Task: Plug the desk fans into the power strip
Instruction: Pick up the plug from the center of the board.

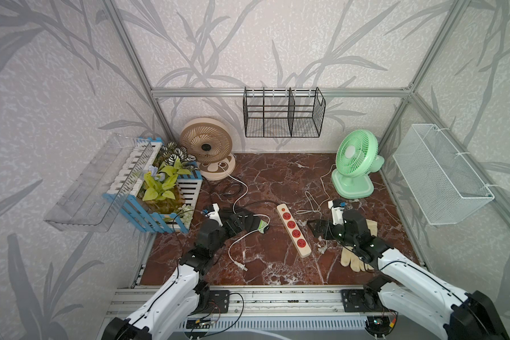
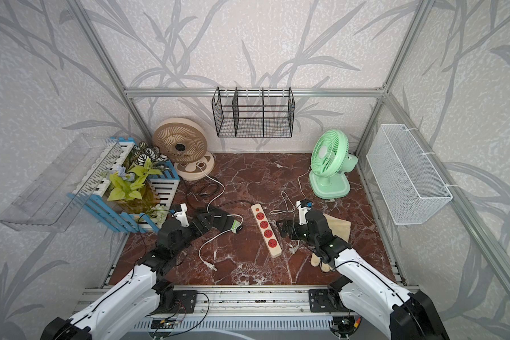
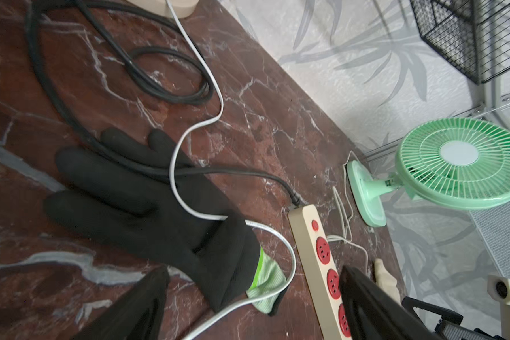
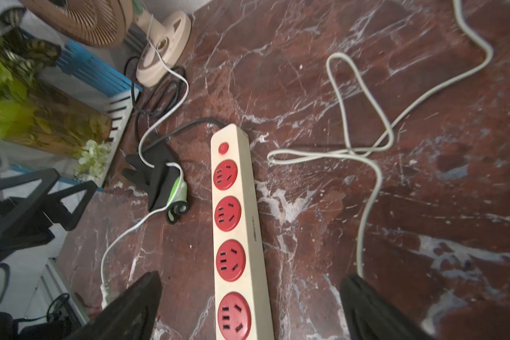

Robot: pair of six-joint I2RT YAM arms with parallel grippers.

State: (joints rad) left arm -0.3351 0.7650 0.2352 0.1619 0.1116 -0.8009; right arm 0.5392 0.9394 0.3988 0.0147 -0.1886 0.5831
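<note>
Plug (image 1: 243,267) of the round beige fan (image 1: 205,144) lies loose, near-left of the long cream red-socketed power strip (image 1: 293,232) at centre. Left pincer (image 3: 251,276) and right pincer (image 4: 251,278) gape empty; pinch its body, probably crosswise, prongs clear.

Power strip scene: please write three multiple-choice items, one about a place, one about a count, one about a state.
1. The black glove lies: A in the rack; B on the table near the left gripper; C under the green fan.
2. Red sockets on the strip: A two; B four; C six.
3. The sockets are: A all empty; B one plugged; C all plugged.
B, it lies flat there; B, four red discs stand in a row; A, the plug lies loose on the table.
</note>
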